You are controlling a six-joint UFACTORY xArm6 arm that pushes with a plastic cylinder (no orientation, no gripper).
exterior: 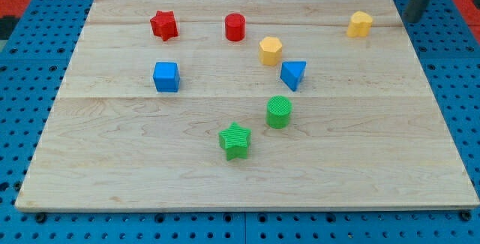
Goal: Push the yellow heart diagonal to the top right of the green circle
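The yellow heart (pixel 360 24) lies near the board's top right corner. The green circle (pixel 279 112) stands near the middle, below and to the left of the heart. My tip (pixel 411 18) is at the view's top right, just off the board's right edge, to the right of the yellow heart and apart from it.
A red star (pixel 163 25) and a red cylinder (pixel 235 27) lie near the top. A yellow hexagon (pixel 271 50) and a blue triangle (pixel 293 74) sit above the green circle. A blue cube (pixel 166 76) is at the left. A green star (pixel 235 140) lies below the middle.
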